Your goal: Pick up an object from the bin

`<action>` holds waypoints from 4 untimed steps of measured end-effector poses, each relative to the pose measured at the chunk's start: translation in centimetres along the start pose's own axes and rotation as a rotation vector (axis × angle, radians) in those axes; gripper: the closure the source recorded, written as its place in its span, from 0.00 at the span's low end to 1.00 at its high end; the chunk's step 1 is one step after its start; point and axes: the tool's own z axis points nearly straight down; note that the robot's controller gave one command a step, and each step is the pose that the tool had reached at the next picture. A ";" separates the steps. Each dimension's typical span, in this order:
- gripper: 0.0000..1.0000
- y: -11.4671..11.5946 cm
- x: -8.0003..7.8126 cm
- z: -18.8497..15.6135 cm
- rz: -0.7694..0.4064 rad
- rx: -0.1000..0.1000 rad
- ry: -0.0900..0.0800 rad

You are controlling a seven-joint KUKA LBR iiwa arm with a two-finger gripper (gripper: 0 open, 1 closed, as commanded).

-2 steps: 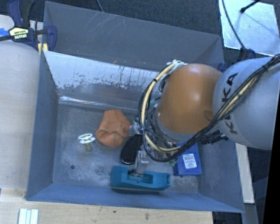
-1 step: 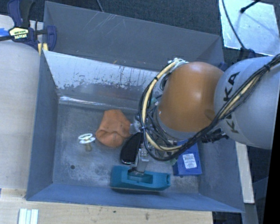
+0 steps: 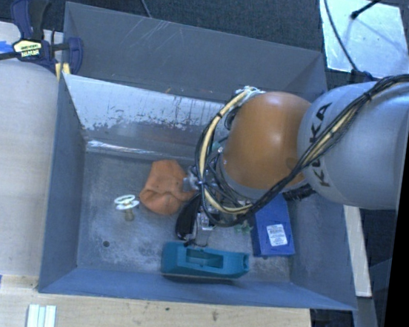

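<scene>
My gripper point(image 3: 194, 229) reaches down in the middle of the bin, below the orange cover on the wrist. Its dark fingers end just above a teal tape dispenser point(image 3: 205, 262) that lies along the bin's front wall. A crumpled brown lump point(image 3: 164, 187), like a soft cloth or bag, sits just left of the gripper, close to it. On the gripper's right a blue box with a white label point(image 3: 273, 235) lies flat, partly under the arm.
A small white ring-shaped piece point(image 3: 125, 203) lies on the bin floor to the left of the brown lump. The arm and its cables cover the right part of the bin.
</scene>
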 end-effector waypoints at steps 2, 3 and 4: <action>1.00 1.2 -5.5 7.3 0.001 -0.001 0.004; 1.00 1.2 -5.5 7.3 0.001 -0.001 0.004; 1.00 0.3 -6.3 -6.3 0.019 0.000 0.007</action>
